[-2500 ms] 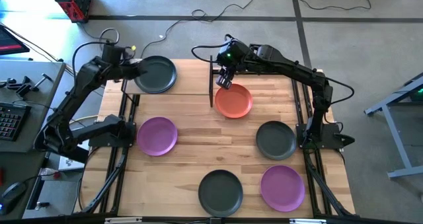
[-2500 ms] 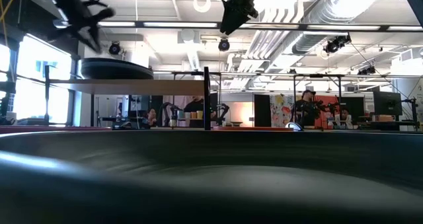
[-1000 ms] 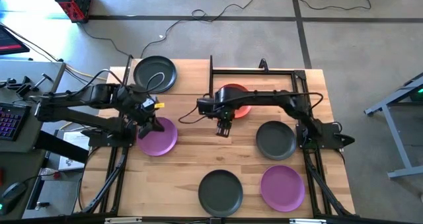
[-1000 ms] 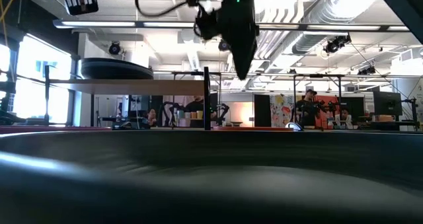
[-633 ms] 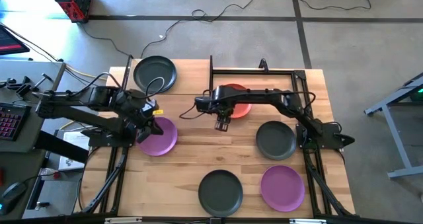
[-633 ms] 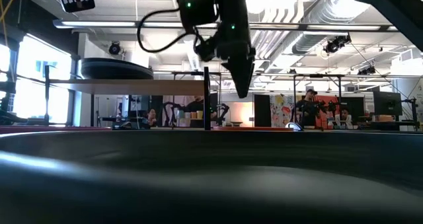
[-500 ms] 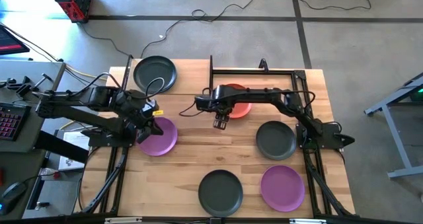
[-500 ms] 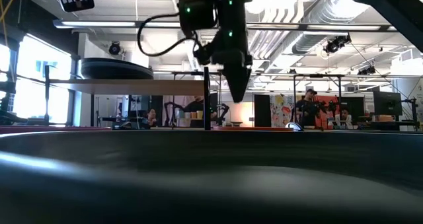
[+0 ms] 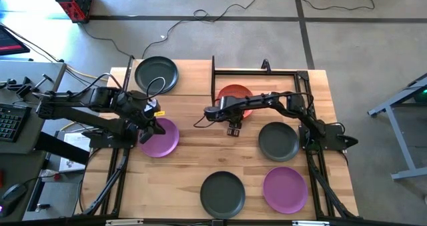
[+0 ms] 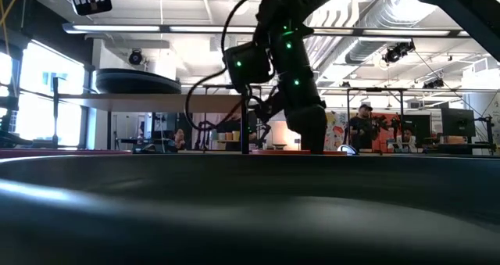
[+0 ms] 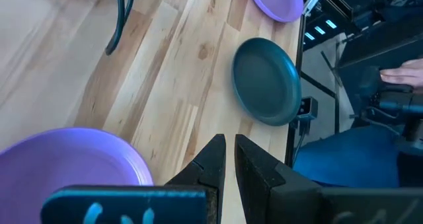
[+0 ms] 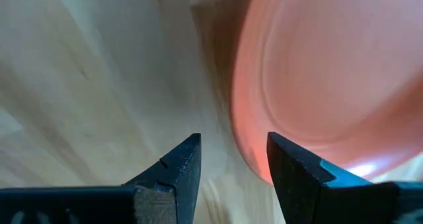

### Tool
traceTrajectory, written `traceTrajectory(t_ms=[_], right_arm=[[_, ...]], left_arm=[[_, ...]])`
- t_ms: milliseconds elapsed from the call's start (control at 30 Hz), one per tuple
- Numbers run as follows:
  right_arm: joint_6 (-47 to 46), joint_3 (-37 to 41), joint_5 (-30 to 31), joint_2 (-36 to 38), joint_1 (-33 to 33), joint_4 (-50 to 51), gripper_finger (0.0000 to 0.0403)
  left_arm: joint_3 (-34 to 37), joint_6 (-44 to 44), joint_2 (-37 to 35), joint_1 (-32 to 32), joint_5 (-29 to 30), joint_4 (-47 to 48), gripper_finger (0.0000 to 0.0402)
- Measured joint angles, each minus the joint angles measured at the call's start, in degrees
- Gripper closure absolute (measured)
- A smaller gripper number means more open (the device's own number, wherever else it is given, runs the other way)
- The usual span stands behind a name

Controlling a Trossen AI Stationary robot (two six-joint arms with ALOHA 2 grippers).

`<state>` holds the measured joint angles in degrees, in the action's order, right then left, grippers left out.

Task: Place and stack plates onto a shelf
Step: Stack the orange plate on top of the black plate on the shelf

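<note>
The orange plate lies flat on the tabletop right of the shelf. One dark grey plate rests on the shelf's panel. My right gripper points steeply down, open, at the orange plate's near rim; bare wood shows between its fingers. My left gripper hovers shut over the far edge of a purple plate, with nothing between its fingers.
Two more dark grey plates and a second purple plate lie on the tabletop. The near dark plate fills the low view's foreground. A black shelf post stands left of the orange plate. A person's hand shows beyond the table.
My right gripper has sunk toward the tabletop and tipped more steeply downward, shifting a little toward the table's right edge, to the orange plate's near rim. It has stayed open.
</note>
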<state>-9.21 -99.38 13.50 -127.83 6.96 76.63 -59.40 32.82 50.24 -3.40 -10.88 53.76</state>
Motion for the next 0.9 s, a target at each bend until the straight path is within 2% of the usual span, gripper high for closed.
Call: traceTrajectory(t_ms=[233,567,900], right_arm=[[1.4,0.0,1.7,0.1,0.3,-2.2,0.0253],[3.7,0.5,0.9,0.1,2.4,-8.7,0.0253],[3.3,3.0,-0.9,0.2,2.9,-9.2,0.0263]], left_arm=[[0.0,0.0,0.0,0.0,1.5,0.0,0.0378],[0.0,0.1,0.0,0.0,2.9,0.0,0.0378],[0.0,0.1,0.0,0.0,2.9,0.0,0.0378]])
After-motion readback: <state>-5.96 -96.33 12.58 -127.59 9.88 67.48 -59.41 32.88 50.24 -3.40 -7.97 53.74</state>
